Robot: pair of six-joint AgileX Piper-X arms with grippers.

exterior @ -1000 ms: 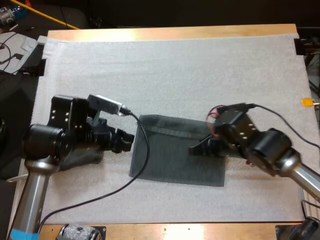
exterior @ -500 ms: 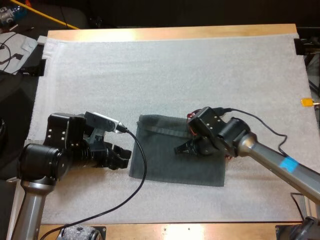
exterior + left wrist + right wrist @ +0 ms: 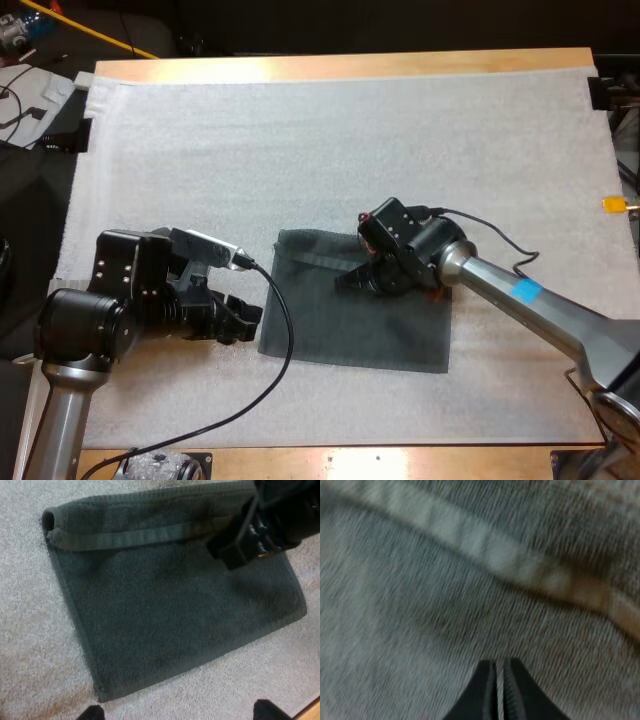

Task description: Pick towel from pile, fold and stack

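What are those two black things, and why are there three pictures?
They are two robot arms, each ending in a black grabber called a pincer. One picture looks down from above, behind the arms; the other two come from cameras on the arms' wrists. A dark grey-green towel, folded flat, lies on the white mat. The left pincer is open beside the towel's edge. The right pincer is shut over the towel, holding nothing.

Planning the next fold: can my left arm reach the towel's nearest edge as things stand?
Probably yes: the left gripper, fingers open, sits beside the towel with bare mat between; the right gripper is over its band.
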